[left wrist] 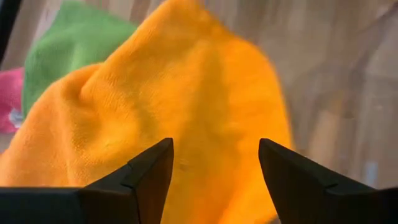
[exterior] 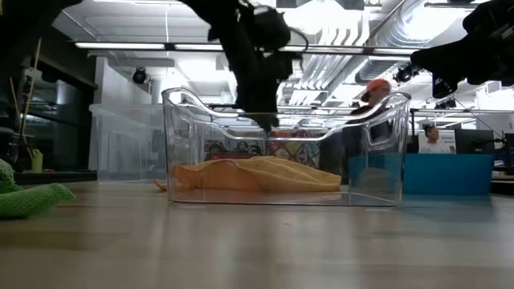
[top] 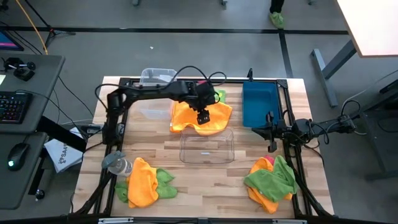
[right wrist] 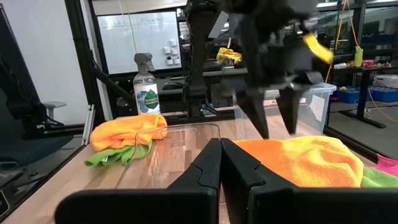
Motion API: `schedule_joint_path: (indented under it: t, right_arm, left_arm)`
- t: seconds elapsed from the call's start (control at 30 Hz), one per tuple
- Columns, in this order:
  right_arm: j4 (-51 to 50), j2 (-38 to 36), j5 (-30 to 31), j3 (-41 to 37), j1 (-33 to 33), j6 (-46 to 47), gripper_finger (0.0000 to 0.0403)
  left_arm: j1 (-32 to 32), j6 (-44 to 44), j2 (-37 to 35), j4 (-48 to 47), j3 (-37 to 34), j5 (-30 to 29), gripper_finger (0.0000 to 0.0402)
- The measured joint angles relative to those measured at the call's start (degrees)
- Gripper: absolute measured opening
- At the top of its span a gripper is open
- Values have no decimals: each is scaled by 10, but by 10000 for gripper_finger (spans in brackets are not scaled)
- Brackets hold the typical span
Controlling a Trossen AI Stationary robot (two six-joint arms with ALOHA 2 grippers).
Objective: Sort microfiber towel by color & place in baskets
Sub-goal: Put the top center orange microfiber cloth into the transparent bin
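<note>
While the right gripper waits at the right edge of the tabletop, its fingers pressed together on nothing, the left gripper hangs just above centre in the high view, directly over a spread orange microfiber towel, with its fingers parted and empty. In the left wrist view the two dark fingertips frame the orange cloth, which fills the gap between them, so the towel lies straight beneath the gripper and the left arm is plainly the nearer one. The towel's long axis runs left to right across the high view, and a green towel and a scrap of pink one peek out at its upper edge. Just below it in the frame sits an empty clear basket; a second clear basket stands at upper left and the blue basket at upper right. Mixed heaps of towels lie at lower left and lower right. A spray bottle carries a green and white label whose writing is too small to read, and a white bag off the tabletop's left shows letters beginning "SA".
</note>
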Motion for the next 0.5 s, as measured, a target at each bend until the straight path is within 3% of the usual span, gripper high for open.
schedule_joint_path:
  t: [0.2,0.5]
  right_arm:
    - [0,0,0,0,0,0,0]
    - [0,0,0,0,0,0,0]
  left_arm:
    - [18,42,45,6,0,-73,227]
    - [26,86,83,5,0,-77,226]
